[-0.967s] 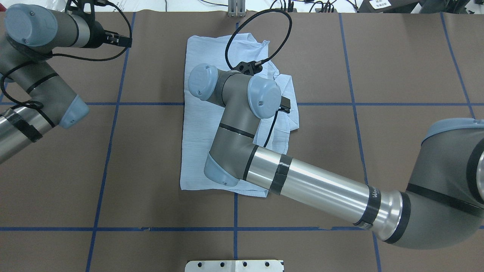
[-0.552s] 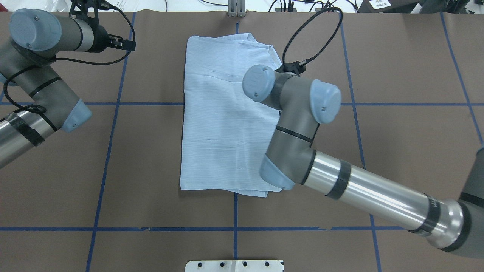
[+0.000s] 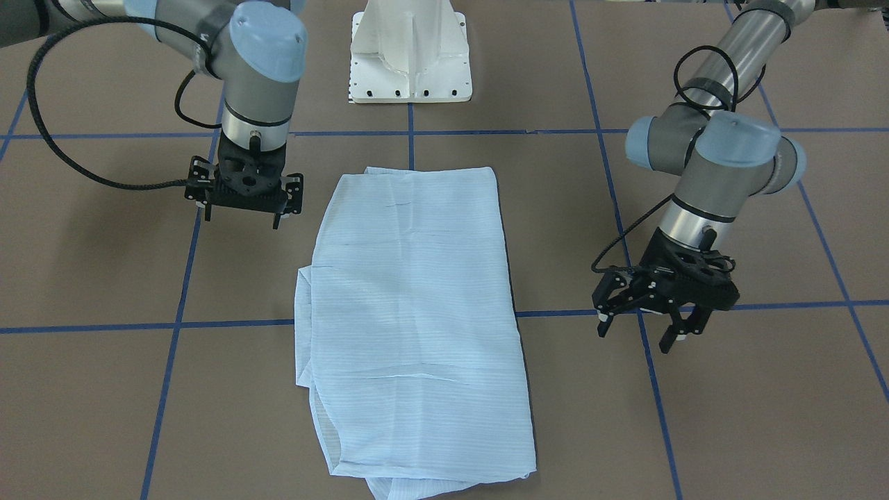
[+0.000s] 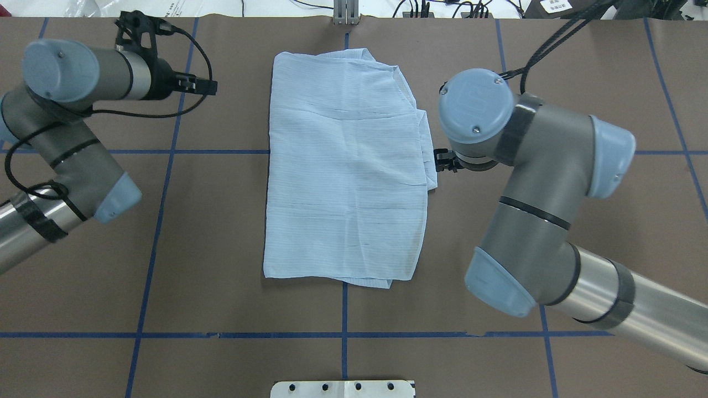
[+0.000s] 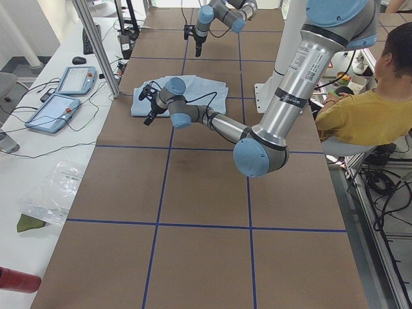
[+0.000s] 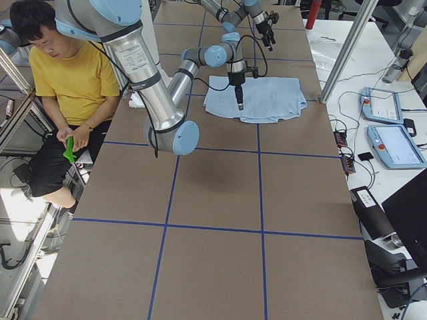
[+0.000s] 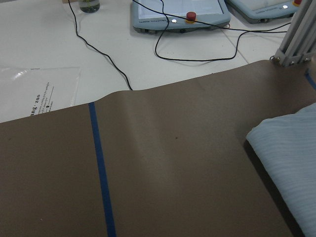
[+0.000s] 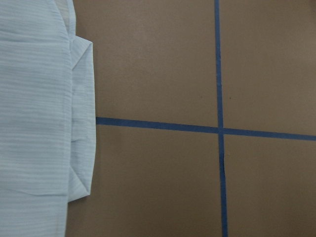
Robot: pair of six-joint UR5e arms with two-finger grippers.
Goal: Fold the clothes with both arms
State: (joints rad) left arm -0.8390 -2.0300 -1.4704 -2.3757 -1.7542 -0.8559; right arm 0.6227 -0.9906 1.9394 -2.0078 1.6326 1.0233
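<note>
Shirt (image 3: pixel 417 312) is folded into a tall rectangle and lies flat on the brown table (image 3: pixel 694 430) mid-workspace, straddling a blue tape line (image 3: pixel 139 326). You can see an under-layer poking out along the edge on the robot's right and at the end farthest from the base. The top surface is mostly smooth, with a few light creases. Right gripper (image 3: pixel 242 217): jaws spread wide, nothing between them, pointing down just beside the shirt's right edge at the half nearer the base, clear of the cloth. Its wrist view shows you that edge with the protruding fold, plus a tape crossing. Left gripper (image 3: pixel 635 335): also wide open and empty, tilted, above the table on the shirt's other side, well apart from the cloth, near a tape crossing. Its wrist view catches one shirt corner, the table's edge and control pendants (image 7: pixel 180 12) beyond. A person in a yellow top (image 6: pixel 73 73) sits beside the robot in your side views.
</note>
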